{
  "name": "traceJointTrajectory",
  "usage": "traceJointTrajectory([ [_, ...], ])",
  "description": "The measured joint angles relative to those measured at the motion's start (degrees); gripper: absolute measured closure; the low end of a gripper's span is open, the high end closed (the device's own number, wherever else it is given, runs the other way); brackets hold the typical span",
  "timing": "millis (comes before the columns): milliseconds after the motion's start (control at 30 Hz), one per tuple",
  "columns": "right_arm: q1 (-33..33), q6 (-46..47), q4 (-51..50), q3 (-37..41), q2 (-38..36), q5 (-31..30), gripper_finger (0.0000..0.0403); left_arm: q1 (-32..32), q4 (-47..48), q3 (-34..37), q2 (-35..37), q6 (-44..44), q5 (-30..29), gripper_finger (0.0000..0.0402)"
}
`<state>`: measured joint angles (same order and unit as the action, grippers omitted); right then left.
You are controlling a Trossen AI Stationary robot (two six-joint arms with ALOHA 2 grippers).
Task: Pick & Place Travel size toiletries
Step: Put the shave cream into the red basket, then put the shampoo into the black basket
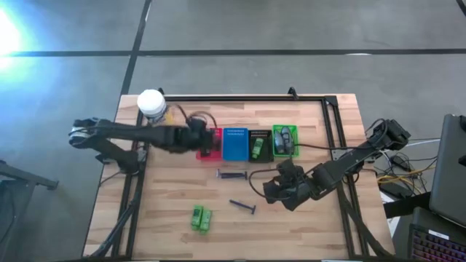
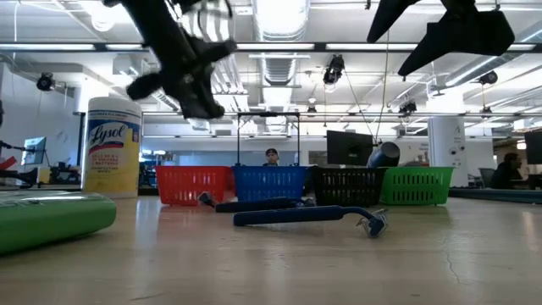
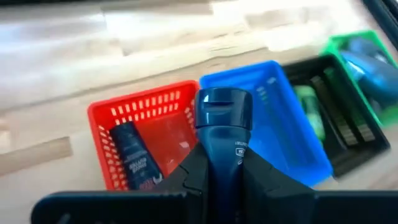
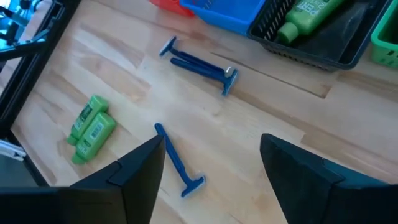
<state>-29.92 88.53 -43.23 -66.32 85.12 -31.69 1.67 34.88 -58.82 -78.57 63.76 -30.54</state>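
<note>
Left gripper [image 3: 222, 165] hangs above the red basket [image 3: 163, 107], fingers clamped on a smooth dark cylindrical bottle [image 3: 222, 134]; another dark tube [image 3: 133, 155] lies inside the ribbed plastic basket. Right gripper [image 4: 211, 165] hovers over the counter [image 4: 261, 118], fingers spread wide, empty. Slim blue razors [image 4: 200, 67] and two green tubes [image 4: 91, 128] lie on pale wood-grain planks. Beyond: open office, ceiling lights.

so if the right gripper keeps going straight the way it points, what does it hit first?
Probably the single blue razor lying on the table: it sits just ahead between the open right gripper fingers. Depth is unclear, so it may reach bare wood beside it.
</note>
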Motion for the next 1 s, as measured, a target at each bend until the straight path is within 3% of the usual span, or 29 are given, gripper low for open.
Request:
traceJointTrajectory([
  [133,0.15,-0.06,-0.01,0.0,0.0,-0.04,0.0137,8.65,-9.7,6.2,-0.02,-0.2,9.93,0.0353],
  [300,0.18,0.6,0.08,0.0,0.0,-0.03,0.0134,12.03,-13.79,10.75,-1.26,3.11,13.28,0.0351],
  [433,0.18,1.34,0.08,0.0,0.0,-0.01,0.013,11.9,-13.92,11.58,-1.68,4.31,13.42,0.0332],
  [767,0.21,1.51,0.08,0.0,0.0,0.01,0.0117,11.76,-14.1,11.69,-2.08,3.39,15.08,0.0229],
  [1000,0.18,2.06,0.03,0.0,0.02,0.04,0.0108,5.43,-13.35,10.05,3.69,-9.36,19.75,0.0211],
])
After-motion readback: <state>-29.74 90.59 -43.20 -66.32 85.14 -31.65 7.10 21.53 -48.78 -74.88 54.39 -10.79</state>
